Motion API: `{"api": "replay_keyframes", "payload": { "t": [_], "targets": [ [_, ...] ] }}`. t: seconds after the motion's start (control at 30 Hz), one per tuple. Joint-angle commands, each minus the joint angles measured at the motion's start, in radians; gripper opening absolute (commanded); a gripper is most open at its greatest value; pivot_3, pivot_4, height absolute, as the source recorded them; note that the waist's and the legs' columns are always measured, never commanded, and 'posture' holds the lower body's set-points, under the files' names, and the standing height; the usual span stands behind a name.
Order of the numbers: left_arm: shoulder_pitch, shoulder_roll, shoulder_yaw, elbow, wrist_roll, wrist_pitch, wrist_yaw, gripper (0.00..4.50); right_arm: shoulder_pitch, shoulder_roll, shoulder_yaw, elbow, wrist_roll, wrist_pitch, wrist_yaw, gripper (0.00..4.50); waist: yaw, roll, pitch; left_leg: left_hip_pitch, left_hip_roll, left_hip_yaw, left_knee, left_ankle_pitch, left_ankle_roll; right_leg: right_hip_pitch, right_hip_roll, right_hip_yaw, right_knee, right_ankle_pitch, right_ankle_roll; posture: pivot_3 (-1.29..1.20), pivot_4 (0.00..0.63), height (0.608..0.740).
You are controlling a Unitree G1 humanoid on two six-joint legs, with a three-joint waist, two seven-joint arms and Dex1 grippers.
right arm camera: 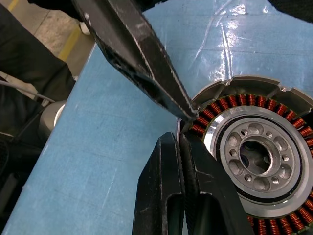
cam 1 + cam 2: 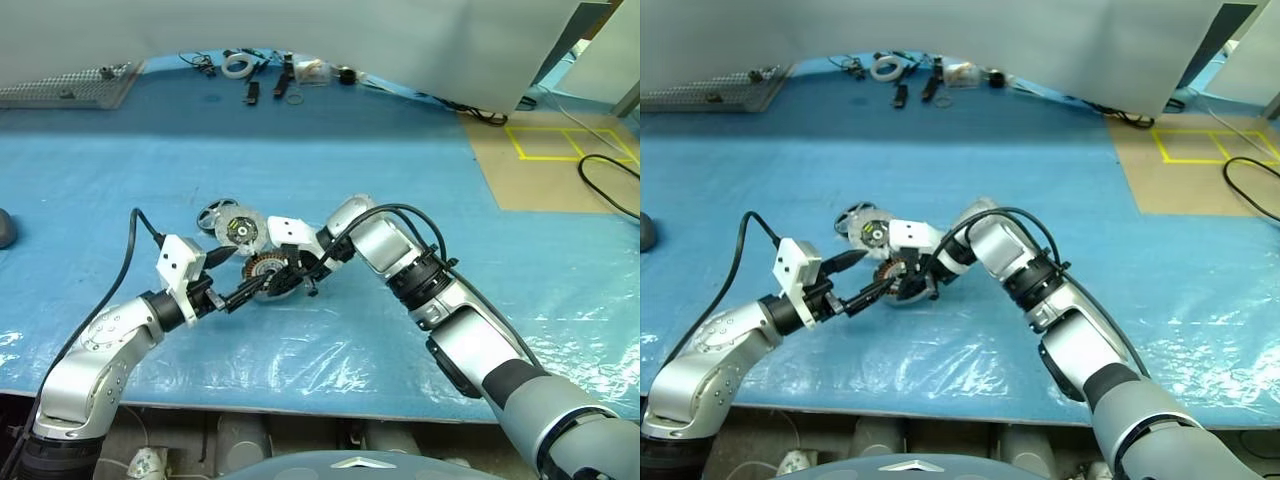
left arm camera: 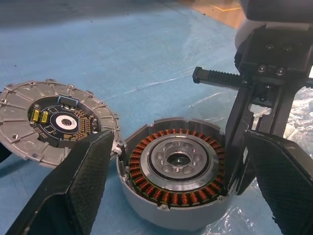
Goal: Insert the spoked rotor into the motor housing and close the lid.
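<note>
Since the motor housing (image 3: 175,181) sits face-up on the blue table cover (image 2: 420,180), copper windings ringing a silver hub and the spoked rotor still lying by the lid, I judge that inserting the rotor and then closing the lid is what remains. The lid (image 3: 56,122) lies flat just beside the housing, their rims almost touching, circuit side up with its dark centre showing. Both are round discs, so no long axis matters; what counts is that the lid must flip and shift sideways onto the housing.

My left gripper (image 3: 176,196) stands wide, one finger on each side of the housing, holding nothing; the finger nearer the lid sits between the two discs. That arm is nearer the lid. My right gripper (image 1: 183,147) is closed, its tips touching or just at the housing rim on the side away from the lid; I cannot tell if it pinches the wall.

I can read no brand, label or writing.
</note>
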Motion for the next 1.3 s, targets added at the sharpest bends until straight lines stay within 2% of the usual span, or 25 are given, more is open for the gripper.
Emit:
{"api": "replay_keyframes", "payload": {
  "t": [0.03,0.23,0.5,0.87,1.3],
  "targets": [
    [0.005,-0.005,0.001,-0.042,-0.009,-0.005,0.006,4.50,-0.042,0.036,-0.003,-0.011,0.033,0.062,-0.049,0.03,-0.002,0.000,0.000,0.000,0.000,0.000,0.000,0.000,0.000,0.000,0.000,0.000,0.000,0.000,0.000,0.00,0.150,0.740],
    [-0.001,-0.003,-0.002,-0.035,-0.010,-0.005,0.004,4.50,-0.078,0.101,0.007,0.059,0.020,0.147,-0.179,0.03,-0.003,0.000,0.000,0.005,0.000,0.000,0.000,0.000,0.000,0.003,0.000,0.000,0.001,0.000,-0.001,0.00,0.150,0.740],
    [-0.010,-0.004,-0.011,-0.026,-0.004,-0.009,0.001,4.50,-0.093,0.164,0.041,0.097,0.030,0.223,-0.271,0.03,-0.002,0.000,0.000,0.007,0.000,0.000,-0.001,0.000,0.000,0.005,0.000,0.001,0.001,-0.002,-0.004,0.00,0.150,0.740],
    [0.014,-0.001,-0.004,-0.038,-0.001,-0.007,0.003,4.50,-0.061,0.190,0.120,0.015,0.101,0.407,-0.253,0.03,-0.003,0.000,0.000,0.007,0.000,0.000,-0.003,0.000,-0.001,0.005,0.000,0.000,-0.001,0.000,0.000,0.00,0.150,0.740],
    [0.055,0.008,0.011,-0.081,-0.006,0.015,0.009,4.50,0.023,0.221,0.167,-0.062,0.185,0.612,-0.320,0.03,-0.002,0.002,-0.001,0.012,-0.001,0.000,-0.004,0.000,-0.001,0.009,0.000,0.001,-0.002,0.000,0.001,0.00,0.150,0.740]
  ]
}}
